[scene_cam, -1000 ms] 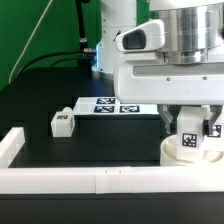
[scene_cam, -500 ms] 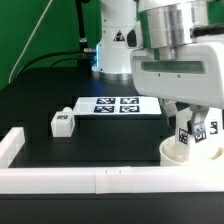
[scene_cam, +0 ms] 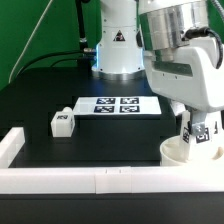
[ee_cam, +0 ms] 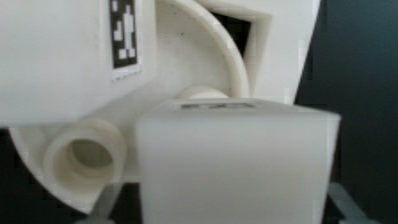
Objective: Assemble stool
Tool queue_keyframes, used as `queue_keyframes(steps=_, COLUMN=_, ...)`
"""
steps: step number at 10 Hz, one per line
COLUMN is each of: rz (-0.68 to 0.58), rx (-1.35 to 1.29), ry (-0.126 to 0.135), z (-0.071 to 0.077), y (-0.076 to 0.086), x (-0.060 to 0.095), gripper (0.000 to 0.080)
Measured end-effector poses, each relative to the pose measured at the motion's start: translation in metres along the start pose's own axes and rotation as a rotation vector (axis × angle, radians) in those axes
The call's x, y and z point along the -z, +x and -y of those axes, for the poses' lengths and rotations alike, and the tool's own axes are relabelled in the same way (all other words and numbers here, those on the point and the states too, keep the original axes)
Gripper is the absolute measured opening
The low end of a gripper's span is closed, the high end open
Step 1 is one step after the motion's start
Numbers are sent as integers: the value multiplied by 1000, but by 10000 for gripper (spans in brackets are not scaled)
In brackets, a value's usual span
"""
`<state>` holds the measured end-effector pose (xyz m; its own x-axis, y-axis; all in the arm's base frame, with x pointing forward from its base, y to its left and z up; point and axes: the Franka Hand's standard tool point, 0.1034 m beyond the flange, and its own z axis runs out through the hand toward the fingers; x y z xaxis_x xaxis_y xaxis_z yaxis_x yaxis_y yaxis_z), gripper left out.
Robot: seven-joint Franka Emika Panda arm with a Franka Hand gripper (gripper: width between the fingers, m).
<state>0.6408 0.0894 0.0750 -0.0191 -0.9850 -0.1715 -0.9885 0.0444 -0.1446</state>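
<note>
We see little of the seat (scene_cam: 177, 152): the gripper (scene_cam: 200, 140) and the frame's edge hide most of it, at the exterior view's right, just behind the rail (scene_cam: 100, 181). The gripper is clamped on a leg (scene_cam: 198, 128) over the seat; we cannot tell whether they touch. The wrist view is close and blurred. A loose leg (scene_cam: 63, 121) lies well apart, near the marker board (scene_cam: 118, 104).

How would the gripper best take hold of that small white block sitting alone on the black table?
Grip the loose leg across its two flat side faces, coming straight down from above. It is short and blocky, rests steadily on the table, and lies apart from the marker board, so there looks to be room on either side.
</note>
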Motion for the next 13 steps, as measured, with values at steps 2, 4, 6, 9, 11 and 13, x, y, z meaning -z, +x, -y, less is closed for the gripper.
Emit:
queue_keyframes(steps=2, rz=20, rx=-331, ry=22, z=-1, y=-22, x=-6, gripper=337)
queue_keyframes(steps=4, rz=36, rx=-534, ry=75, z=0, y=-30, x=-7, gripper=337)
queue_keyframes(steps=6, rz=42, rx=-529, ry=88, z=-2, y=-31, x=-8, gripper=337)
queue_keyframes(steps=9, rz=39, rx=-447, ry=62, z=-6, y=-33, x=-8, gripper=596)
queue_keyframes(steps=11, rz=72, rx=-272, ry=-22, z=-8, y=-37, x=2, gripper=638)
queue_keyframes(steps=13, rz=104, rx=-53, ry=-51, z=-7, y=-47, x=20, gripper=648)
